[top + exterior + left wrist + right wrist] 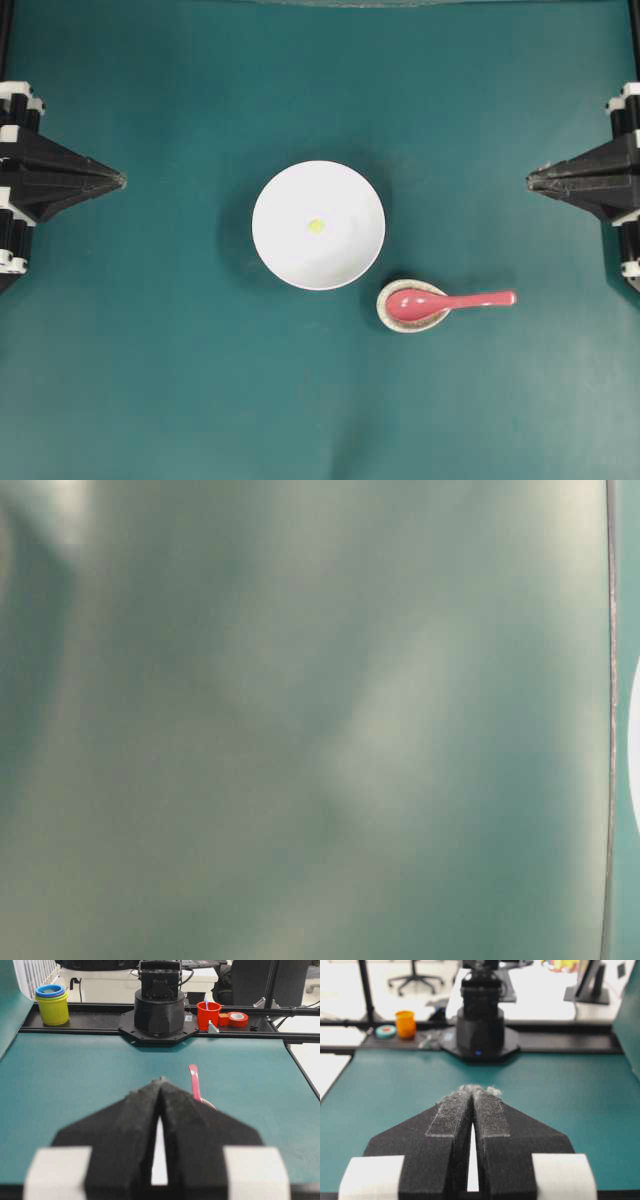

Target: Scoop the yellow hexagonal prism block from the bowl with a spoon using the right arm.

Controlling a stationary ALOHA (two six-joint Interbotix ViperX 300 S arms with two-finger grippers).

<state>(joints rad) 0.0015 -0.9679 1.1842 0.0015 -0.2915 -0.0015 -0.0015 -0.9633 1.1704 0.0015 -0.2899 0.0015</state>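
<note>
Table: teal surface, carrying all items listed below.
Bowl: large, round, plain white; sits near the middle of the table in the overhead view.
Yellow hexagonal prism block: tiny, lying on the bowl's floor near its centre, apart from the rim.
Spoon: pink-red; scoop resting in the spoon rest, handle pointing toward the right side of the overhead view, lying roughly level.
Spoon rest: small, speckled cream, just beside the bowl's lower right edge in the overhead view.
Left hand: at the left edge, well apart from the bowl, tip pointing toward the middle; fingers clenched together, grasping nothing.
Right hand: at the right edge, well apart from spoon and bowl, tip pointing toward the middle; fingers clenched together, grasping nothing.
Table-level view: blurred teal-grey haze; nothing can be identified.
</note>
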